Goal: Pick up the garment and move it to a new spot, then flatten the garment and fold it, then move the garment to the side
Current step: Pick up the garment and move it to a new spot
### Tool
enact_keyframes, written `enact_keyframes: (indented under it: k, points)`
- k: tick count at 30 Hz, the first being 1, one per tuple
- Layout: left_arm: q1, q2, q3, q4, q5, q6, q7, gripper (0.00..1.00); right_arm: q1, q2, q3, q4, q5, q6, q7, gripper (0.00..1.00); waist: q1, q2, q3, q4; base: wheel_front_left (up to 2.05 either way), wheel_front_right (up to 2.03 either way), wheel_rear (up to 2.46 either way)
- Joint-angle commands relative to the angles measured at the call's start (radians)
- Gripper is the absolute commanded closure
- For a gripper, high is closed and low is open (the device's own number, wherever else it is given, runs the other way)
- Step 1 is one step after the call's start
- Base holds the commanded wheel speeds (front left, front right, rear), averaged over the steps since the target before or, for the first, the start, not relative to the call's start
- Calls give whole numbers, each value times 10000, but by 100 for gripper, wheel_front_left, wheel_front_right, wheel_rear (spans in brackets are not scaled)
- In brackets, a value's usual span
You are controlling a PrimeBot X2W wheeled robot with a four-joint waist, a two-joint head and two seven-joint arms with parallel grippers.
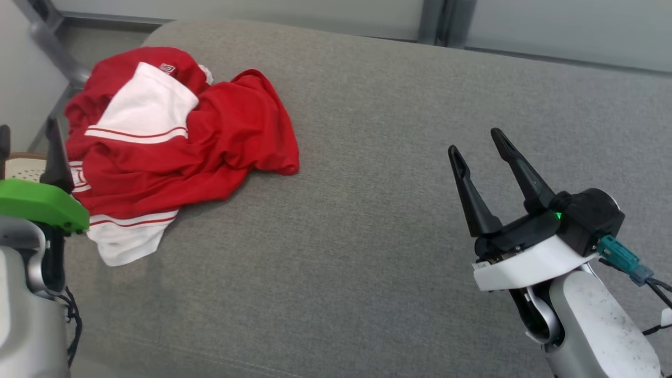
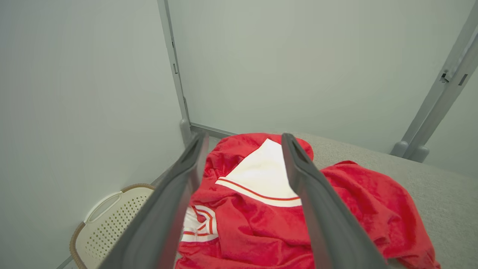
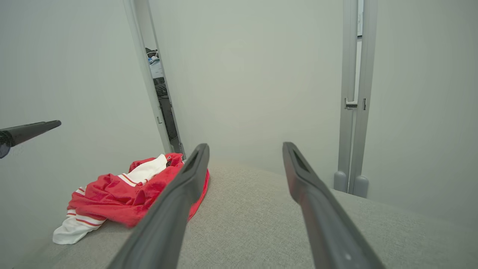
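The garment (image 1: 173, 142) is a red and white top, crumpled in a heap at the far left of the grey fabric surface (image 1: 367, 220). My left gripper (image 1: 27, 127) stands open at the heap's left edge, above it, with nothing between its fingers. In the left wrist view the garment (image 2: 261, 220) lies just beyond and below the open left gripper (image 2: 244, 137). My right gripper (image 1: 475, 143) hovers open and empty over bare fabric well to the right of the garment. From the right wrist view the garment (image 3: 123, 194) lies to the left of the open right gripper (image 3: 245, 146).
A white perforated basket (image 2: 112, 220) stands on the floor off the surface's left end, against a pale wall. Grey partition posts (image 3: 353, 112) rise behind the far edge. Wide bare fabric stretches between the garment and the right gripper.
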State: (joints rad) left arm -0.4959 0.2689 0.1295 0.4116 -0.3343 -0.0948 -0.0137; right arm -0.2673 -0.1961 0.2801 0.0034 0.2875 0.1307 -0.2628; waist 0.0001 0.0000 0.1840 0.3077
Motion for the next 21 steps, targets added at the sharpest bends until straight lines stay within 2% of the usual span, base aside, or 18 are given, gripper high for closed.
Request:
enact_keyframes:
  k: [1, 8, 15, 21]
  points:
    - [-340, 135, 51, 215, -191, -59, 162, 0, -205, -76, 13, -67, 30, 1, -28, 0, -1, 0, 1095, -1089, 0, 0, 0]
    - [-1502, 871, -28, 1876, -840, -281, 1084, 0, -776, -175, 107, -266, 66, 1, -28, 0, -1, 0, 1875, -2151, 0, 0, 0]
    - [-2438, 1492, -898, 3094, -1932, -366, 2185, 0, -1172, -88, 159, -457, 34, 1, -26, 0, -1, 0, 2534, -2990, 0, 0, 0]
    - [-2993, 2271, -1457, 3907, -2633, -364, 2566, 0, -1475, 18, 235, -634, 41, 1, -28, 0, -1, 0, 3085, -3593, 0, 0, 0]
